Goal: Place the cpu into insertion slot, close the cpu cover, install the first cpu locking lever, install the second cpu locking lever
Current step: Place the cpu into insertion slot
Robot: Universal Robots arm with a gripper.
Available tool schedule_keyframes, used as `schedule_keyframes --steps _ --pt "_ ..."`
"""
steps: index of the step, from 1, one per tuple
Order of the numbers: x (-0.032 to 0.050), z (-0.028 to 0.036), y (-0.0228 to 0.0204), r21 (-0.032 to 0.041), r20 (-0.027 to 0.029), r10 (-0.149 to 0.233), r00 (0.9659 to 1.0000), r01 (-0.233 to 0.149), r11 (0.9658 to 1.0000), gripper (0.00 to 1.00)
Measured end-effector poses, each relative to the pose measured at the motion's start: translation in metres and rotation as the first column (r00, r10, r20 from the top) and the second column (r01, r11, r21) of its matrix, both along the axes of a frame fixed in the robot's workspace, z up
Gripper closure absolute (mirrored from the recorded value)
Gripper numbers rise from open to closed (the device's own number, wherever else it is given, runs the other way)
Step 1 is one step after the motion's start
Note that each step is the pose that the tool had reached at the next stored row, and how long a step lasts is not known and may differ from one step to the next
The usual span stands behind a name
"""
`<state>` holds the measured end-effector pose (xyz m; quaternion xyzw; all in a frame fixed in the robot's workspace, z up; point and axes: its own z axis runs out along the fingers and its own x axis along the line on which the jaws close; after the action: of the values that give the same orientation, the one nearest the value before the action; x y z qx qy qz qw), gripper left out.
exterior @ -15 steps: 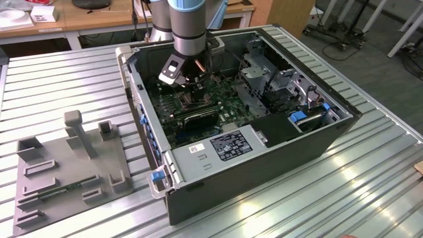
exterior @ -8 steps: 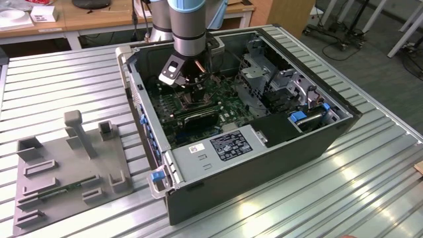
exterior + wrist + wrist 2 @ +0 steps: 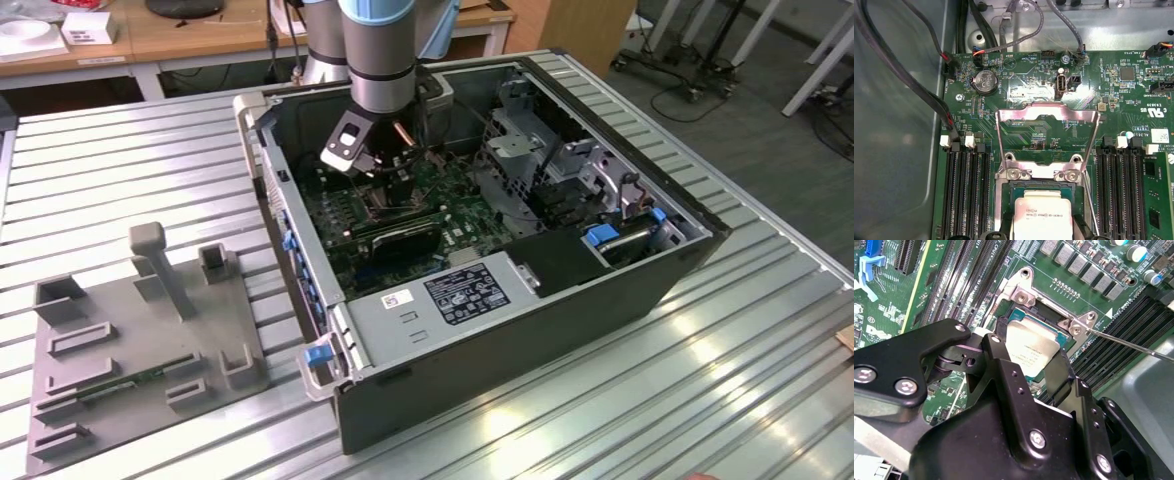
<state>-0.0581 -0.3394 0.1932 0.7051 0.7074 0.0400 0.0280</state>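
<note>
In the second wrist view, saw the gripper (image 3: 1035, 371) pinching the cpu (image 3: 1033, 346) by opposite edges over the insertion slot (image 3: 1049, 310); could not tell whether seated, near part hidden behind black fingers (image 3: 1004, 375). In the first wrist view, found the cpu cover (image 3: 1048, 111) raised open.

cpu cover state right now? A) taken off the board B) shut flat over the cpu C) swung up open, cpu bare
C: in the first wrist view the cpu cover stands swung up from its hinge end, and the cpu shows its silver top uncovered at the insertion slot.
</note>
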Motion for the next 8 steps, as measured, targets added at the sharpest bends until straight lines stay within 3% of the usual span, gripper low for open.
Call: schedule_keyframes --steps 8 --pt "0.0 0.0031 -0.0001 -0.0002 -0.0002 -0.005 1.0 0.005 1.0 0.46"
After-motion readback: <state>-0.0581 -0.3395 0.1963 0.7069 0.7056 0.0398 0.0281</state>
